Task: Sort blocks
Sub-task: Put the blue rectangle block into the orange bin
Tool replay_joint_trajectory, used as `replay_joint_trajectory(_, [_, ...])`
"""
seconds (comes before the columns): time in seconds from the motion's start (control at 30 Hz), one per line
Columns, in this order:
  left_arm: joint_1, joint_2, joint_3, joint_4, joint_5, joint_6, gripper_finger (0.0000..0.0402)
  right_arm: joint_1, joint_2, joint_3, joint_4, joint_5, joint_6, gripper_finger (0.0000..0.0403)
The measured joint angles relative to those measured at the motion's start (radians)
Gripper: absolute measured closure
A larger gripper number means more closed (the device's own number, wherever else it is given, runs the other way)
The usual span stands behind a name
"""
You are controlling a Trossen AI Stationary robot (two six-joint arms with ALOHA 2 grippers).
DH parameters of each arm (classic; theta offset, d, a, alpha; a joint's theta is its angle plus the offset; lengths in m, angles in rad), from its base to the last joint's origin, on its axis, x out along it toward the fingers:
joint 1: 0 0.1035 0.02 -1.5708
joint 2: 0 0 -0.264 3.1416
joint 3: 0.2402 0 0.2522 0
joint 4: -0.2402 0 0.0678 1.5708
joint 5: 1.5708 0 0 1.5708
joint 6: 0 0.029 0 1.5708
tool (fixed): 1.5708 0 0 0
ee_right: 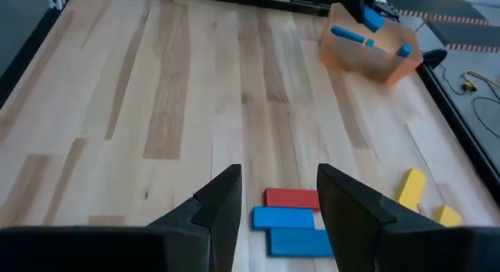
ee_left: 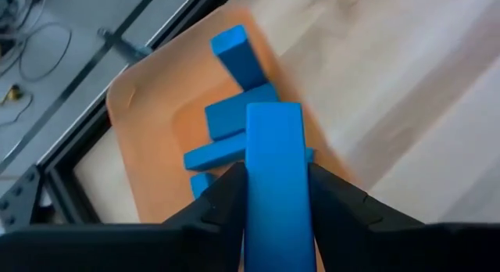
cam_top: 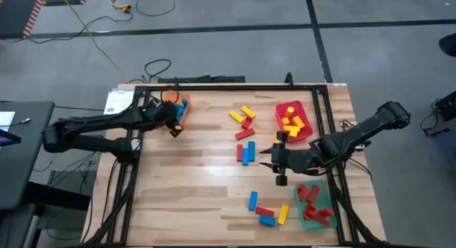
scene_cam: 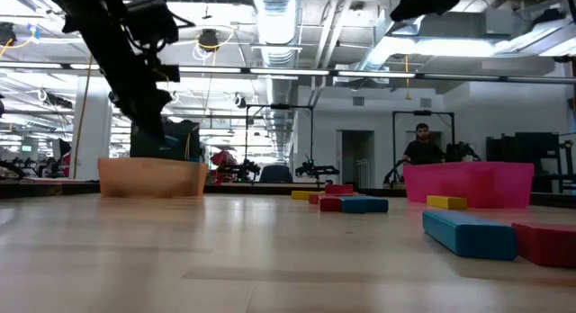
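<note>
Overhead, the left gripper [cam_top: 173, 120] hovers over the orange tray [cam_top: 182, 105] at the table's far left corner, while the right gripper [cam_top: 274, 157] waits open near the right edge, beside loose blocks [cam_top: 246, 150] at mid-table. Level with the tabletop, a blue block [scene_cam: 468, 232] lies near, oblong, flat-faced and solid-coloured. From the left wrist, the fingers [ee_left: 219, 205] clamp a blue block [ee_left: 275, 178] by its long sides above blue ones already in the tray. It looks light, rigid and smooth, best pinched mid-length. From the right wrist, parted fingers [ee_right: 220, 205] frame red and blue blocks [ee_right: 291, 217].
</note>
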Motion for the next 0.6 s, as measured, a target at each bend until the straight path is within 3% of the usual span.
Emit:
replay_joint_trajectory(0.23, [0.096,0.079,0.000,0.012,0.003,0.034,0.0292,-0.027,0.014,-0.060,0.036,0.000,0.000,0.0223])
replay_joint_trajectory(0.6, [0.171,0.162,0.000,0.068,0.029,0.071,0.0284,-0.204,0.079,-0.131,0.073,0.002,0.040,0.0223])
